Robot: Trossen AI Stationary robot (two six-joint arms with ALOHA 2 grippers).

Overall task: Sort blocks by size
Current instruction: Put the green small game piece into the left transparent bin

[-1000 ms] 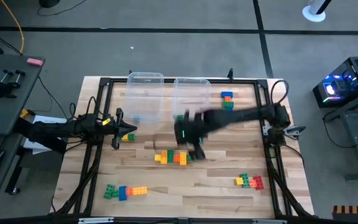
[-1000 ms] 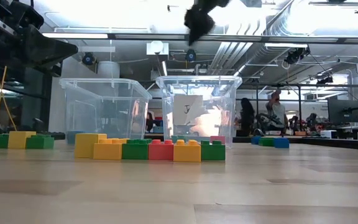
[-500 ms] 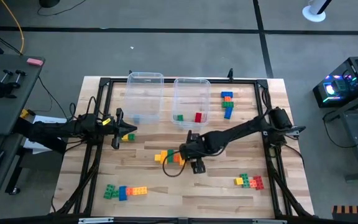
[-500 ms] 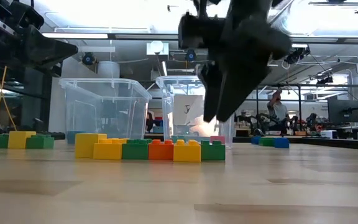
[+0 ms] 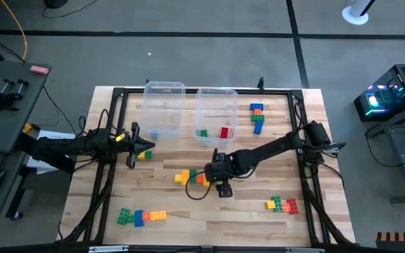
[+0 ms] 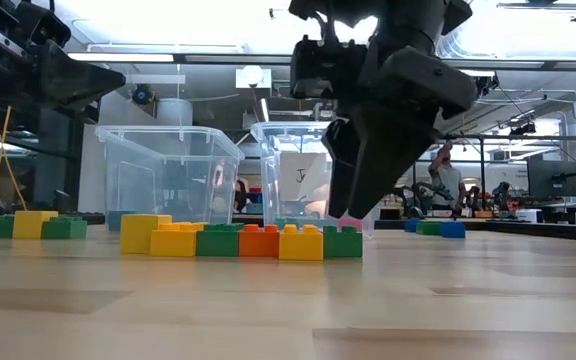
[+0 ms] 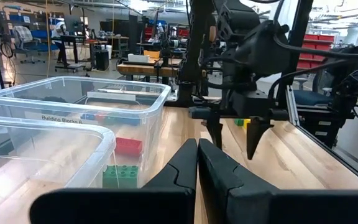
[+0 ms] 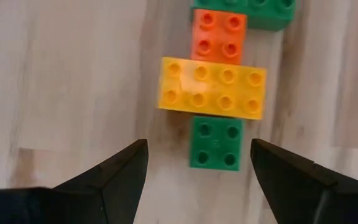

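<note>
A row of joined blocks [image 5: 192, 177] lies flat on the table's middle. In the right wrist view I see its end green cube [image 8: 216, 143], a long yellow brick [image 8: 213, 87] and an orange cube [image 8: 218, 36]. My right gripper [image 8: 197, 171] hangs open just above that end [image 6: 343, 240], pointing steeply down, its fingers apart on either side of the green cube and touching nothing. My left gripper [image 7: 197, 155] is shut and held level at the table's left edge [image 5: 133, 145], beside a small green-yellow-green block row [image 5: 145, 154].
Two clear bins stand at the far side; the left one [image 5: 164, 105] and the right one [image 5: 216, 109], which holds a green and a red block [image 5: 213, 132]. More block groups lie far right [image 5: 256, 116], near right [image 5: 281, 205] and near left [image 5: 141, 216].
My right gripper has come almost straight down and now hangs low over the middle row's end, still open. Over the last half second it has hardly moved. The blocks have not moved.
</note>
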